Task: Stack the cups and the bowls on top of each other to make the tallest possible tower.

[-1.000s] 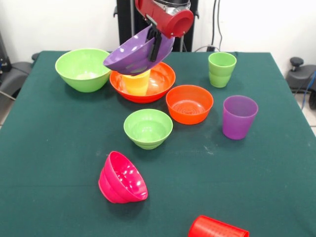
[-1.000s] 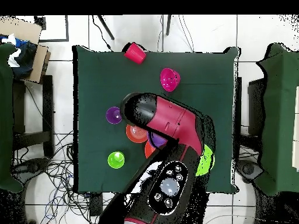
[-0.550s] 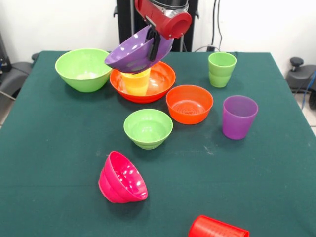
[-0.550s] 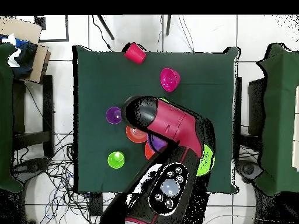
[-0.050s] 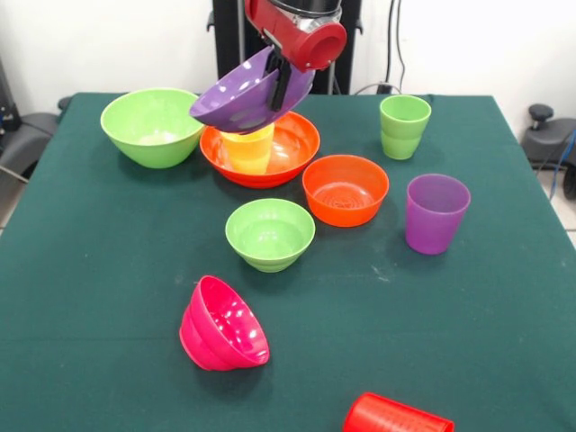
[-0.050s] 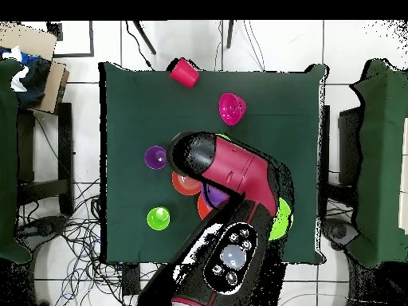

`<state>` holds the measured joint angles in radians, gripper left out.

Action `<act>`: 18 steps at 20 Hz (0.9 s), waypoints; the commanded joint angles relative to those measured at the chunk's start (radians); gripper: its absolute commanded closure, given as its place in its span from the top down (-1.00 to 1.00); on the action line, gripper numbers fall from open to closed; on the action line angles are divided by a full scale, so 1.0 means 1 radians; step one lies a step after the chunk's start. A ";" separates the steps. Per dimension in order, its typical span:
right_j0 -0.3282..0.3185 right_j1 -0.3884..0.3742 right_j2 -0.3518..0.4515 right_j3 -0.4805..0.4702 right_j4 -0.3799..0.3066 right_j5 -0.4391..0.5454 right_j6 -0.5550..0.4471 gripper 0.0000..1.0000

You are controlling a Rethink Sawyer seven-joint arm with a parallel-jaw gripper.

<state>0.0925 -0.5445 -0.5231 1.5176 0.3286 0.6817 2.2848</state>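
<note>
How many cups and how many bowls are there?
Cups: 4: yellow, light green, purple, red.
Bowls: 6: large purple, large orange, large green, small orange, small green, pink.
Total: 10.

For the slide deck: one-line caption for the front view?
Hand holds tilted purple bowl above yellow cup standing in large orange bowl.

No readable text in either view.
The cups, the bowls, the green table cover [image 5: 108, 270] and the red arm housing [image 5: 301, 31] carry no legible label, brand, number or sign; the round buttons on the arm [image 6: 229, 256] in the overhead view show no marking that can be made out.
</note>
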 commanded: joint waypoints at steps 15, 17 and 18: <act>0.033 0.023 -0.037 0.036 -0.111 0.090 0.082 -1.00; 0.035 0.032 -0.035 0.035 -0.107 0.080 0.093 -1.00; 0.039 0.035 -0.036 0.036 -0.105 0.076 0.098 -1.00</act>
<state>0.1159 -0.5491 -0.6138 1.5177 0.2916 0.6817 2.2848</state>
